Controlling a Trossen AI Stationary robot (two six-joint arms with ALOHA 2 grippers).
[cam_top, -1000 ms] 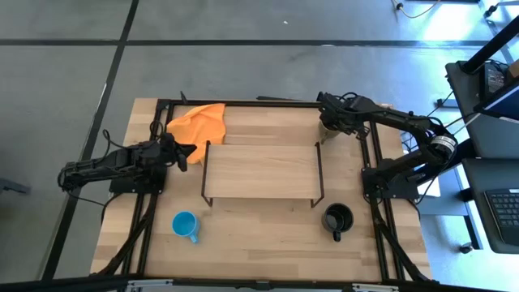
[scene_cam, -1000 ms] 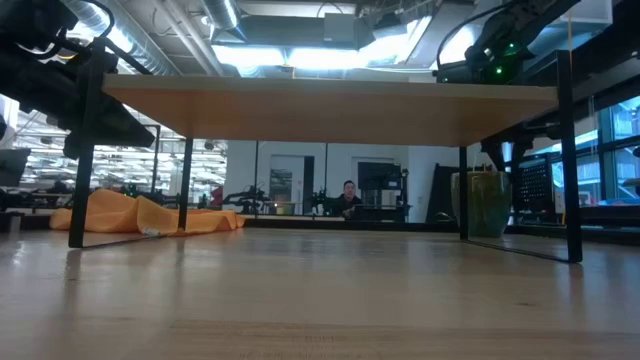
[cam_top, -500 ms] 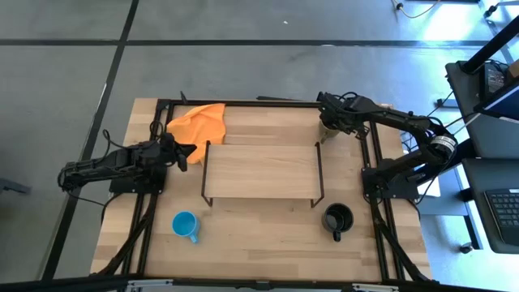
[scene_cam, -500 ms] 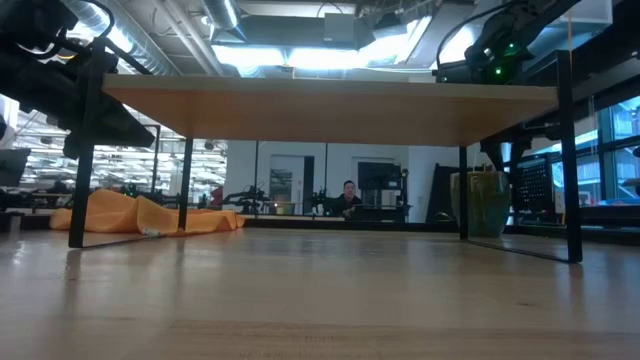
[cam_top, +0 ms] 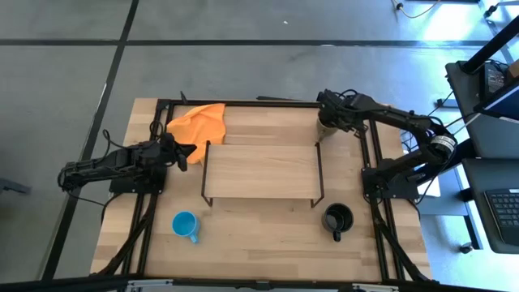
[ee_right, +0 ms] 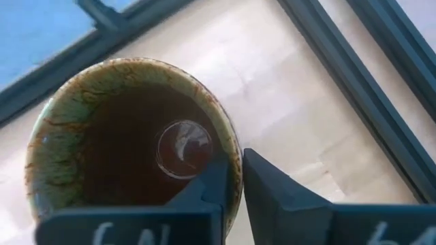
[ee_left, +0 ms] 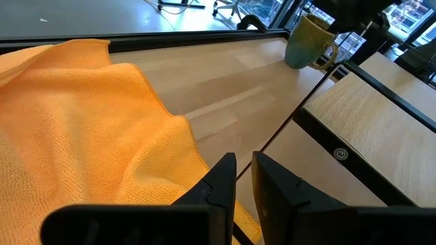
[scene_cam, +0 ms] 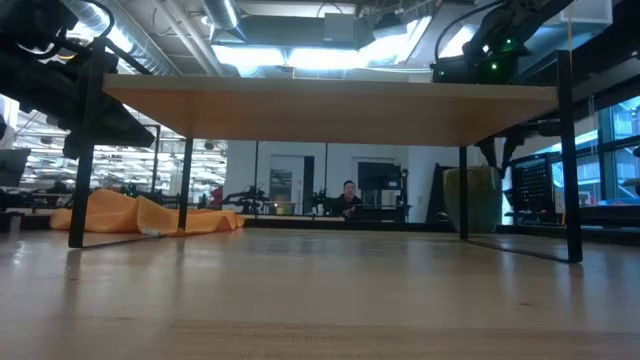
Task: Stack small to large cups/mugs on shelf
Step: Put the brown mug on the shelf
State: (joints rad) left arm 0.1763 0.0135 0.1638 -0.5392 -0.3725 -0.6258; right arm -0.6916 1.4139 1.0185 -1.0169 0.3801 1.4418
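The olive-brown mug is on the tabletop just behind the shelf's far right corner; it also shows in the low view and tilted in the left wrist view. My right gripper is above it, shut on its rim. The shelf stands mid-table with a bare top. The light-blue mug and the black mug stand upright on the table in front of the shelf. My left gripper is shut and empty at the shelf's left, over the orange cloth's edge. My right gripper pinches the olive mug's rim with one finger inside the mug and one outside. The fingers come from above, pointing down. The mug is tilted; I cannot tell whether its base is clear of the table.
An orange cloth lies at the far left behind the shelf. Black frame rails run along the table's left, right and far sides. A person shows far off in the room behind.
My right gripper has gone a little toward the table's left and far edge with the olive mug. The mug has shifted left with it and now tilts.
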